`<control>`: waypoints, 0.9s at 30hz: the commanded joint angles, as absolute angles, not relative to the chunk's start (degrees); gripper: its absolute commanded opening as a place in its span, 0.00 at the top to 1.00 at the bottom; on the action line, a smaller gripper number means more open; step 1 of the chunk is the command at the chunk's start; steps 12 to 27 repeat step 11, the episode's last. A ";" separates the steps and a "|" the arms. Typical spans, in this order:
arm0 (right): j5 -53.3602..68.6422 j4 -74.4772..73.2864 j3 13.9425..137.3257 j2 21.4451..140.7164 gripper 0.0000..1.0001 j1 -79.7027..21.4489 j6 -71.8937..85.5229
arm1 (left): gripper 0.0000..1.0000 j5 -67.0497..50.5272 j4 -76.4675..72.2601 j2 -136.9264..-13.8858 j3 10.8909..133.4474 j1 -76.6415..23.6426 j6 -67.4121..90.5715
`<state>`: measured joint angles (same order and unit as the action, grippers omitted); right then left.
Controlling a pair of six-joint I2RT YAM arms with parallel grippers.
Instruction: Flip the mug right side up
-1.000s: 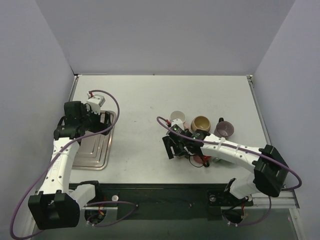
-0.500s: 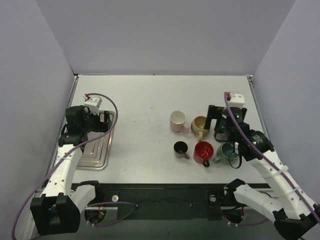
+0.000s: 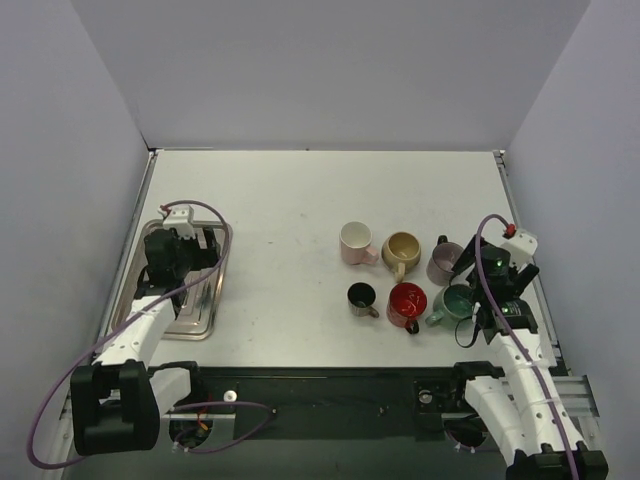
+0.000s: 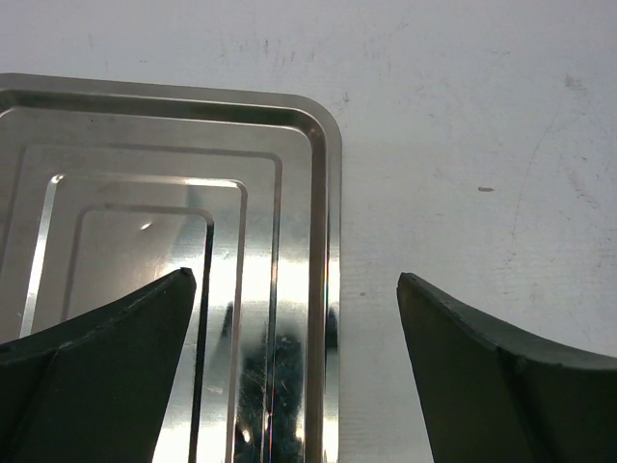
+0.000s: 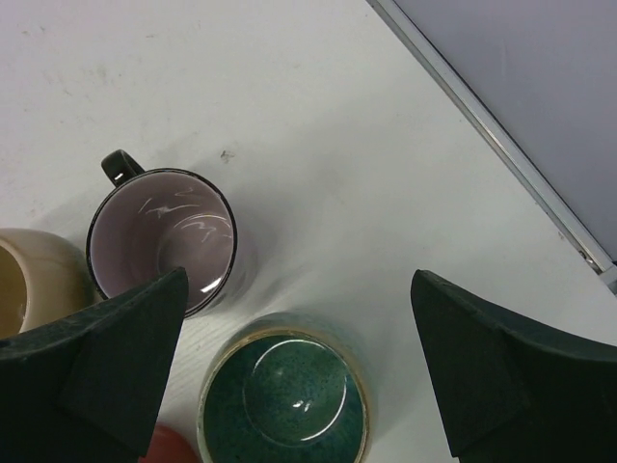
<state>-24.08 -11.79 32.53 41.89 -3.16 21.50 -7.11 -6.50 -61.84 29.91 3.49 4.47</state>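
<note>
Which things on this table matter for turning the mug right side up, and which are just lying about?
Job: pink mug, tan mug, purple mug, black mug, red mug, green mug, all mouth-up.
Lying about: metal tray.

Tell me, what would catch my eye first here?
The red mug stands out, bunched with five other upright mugs right of the table's middle. A shiny metal tray lies at the left edge. The left claw hangs open above the tray, the right claw above the mugs.
</note>
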 commanded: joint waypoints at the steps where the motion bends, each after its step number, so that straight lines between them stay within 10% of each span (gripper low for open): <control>1: -27.42 -4.57 29.63 37.80 0.06 -2.72 20.74 | 0.04 -3.43 -14.15 -61.26 28.83 3.78 5.71; 27: -25.49 -3.52 28.57 37.27 0.07 -2.64 20.30 | 0.03 -3.95 -13.01 -61.26 28.48 3.78 4.93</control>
